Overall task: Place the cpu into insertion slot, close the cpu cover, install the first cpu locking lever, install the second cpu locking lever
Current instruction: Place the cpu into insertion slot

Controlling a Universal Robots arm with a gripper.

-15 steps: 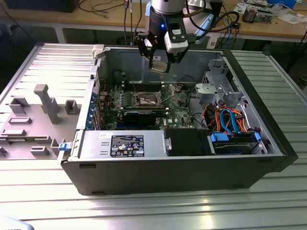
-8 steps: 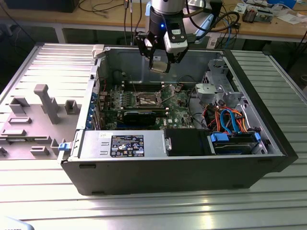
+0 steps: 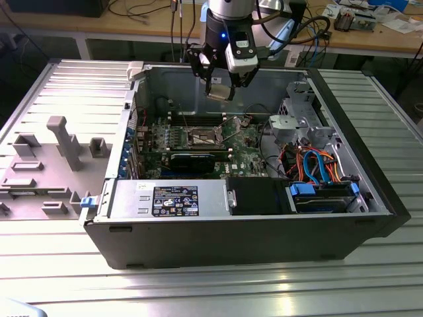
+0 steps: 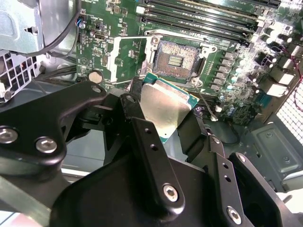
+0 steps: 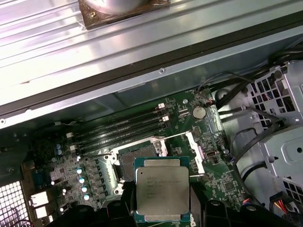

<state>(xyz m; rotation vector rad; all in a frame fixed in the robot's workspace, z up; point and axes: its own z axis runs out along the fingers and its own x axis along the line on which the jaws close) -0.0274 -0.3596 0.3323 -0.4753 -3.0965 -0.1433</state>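
My gripper [image 3: 220, 90] hangs above the open computer case, shut on the cpu [image 3: 218, 92]. Both wrist views show the cpu [image 4: 165, 106] [image 5: 162, 194] as a flat silver-topped square on a green base, clamped by its edges between black fingers [image 4: 136, 106]. It is held in the air above the green motherboard, clear of the insertion slot [image 4: 176, 59] [image 5: 135, 163] [image 3: 201, 137]. The slot lies bare, a dark square with a metal rim. The cpu cover [image 4: 120, 54] [image 5: 194, 146] is flipped open beside the slot. A thin locking lever [image 4: 204, 101] stands loose next to the slot.
Memory slots [image 5: 120, 127] run along one side of the slot. A black card [image 3: 192, 160], a labelled metal box [image 3: 175, 200], a drive cage [image 3: 297, 122] and orange and blue cables [image 3: 317, 168] crowd the case. A grey fixture tray [image 3: 53, 152] lies on the exterior view's left.
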